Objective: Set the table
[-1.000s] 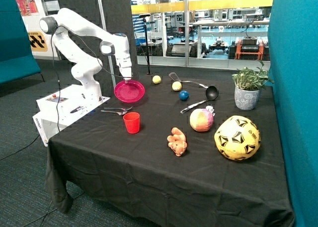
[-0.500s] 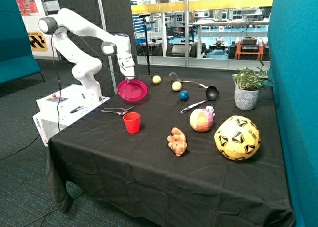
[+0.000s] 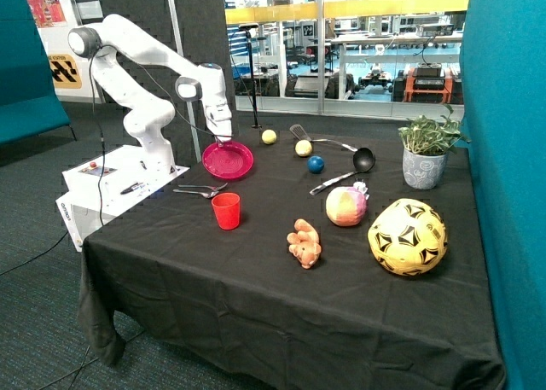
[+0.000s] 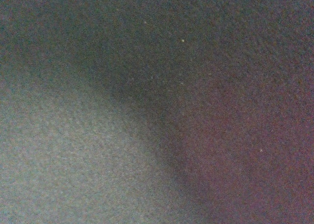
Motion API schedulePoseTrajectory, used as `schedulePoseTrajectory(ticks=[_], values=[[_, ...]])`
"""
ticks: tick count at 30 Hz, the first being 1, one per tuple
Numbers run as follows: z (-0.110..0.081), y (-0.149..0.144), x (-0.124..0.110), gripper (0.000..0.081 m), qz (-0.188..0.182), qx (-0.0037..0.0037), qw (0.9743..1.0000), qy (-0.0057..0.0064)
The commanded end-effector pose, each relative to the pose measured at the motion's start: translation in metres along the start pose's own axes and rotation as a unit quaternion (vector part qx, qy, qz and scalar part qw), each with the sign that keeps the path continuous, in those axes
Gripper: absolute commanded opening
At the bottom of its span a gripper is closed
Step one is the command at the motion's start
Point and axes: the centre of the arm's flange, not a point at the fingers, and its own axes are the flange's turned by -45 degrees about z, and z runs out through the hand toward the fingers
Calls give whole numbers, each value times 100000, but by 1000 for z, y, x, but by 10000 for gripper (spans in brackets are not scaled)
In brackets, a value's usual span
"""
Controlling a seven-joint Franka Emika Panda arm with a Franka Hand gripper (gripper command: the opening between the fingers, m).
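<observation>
A pink plate (image 3: 228, 160) sits near the worktop's (image 3: 256, 270) far corner, at about eleven o'clock from the red cup (image 3: 226, 211), with a fork and a spoon between them. The white arm, elbow bent, reaches down so its pincer (image 3: 223, 138) meets the plate's far rim; whether it grips cannot be told. The wrist view shows only murk.

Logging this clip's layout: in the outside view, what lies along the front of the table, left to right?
Red cup → plush toy → pink-and-yellow ball → yellow football. The gripper is farther back, at the pink plate.
</observation>
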Motion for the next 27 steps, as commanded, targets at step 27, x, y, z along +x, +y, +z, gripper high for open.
schedulePoseTrajectory(ticks=[27], values=[[17, 7, -9, 0, 870, 46, 99996, -91]])
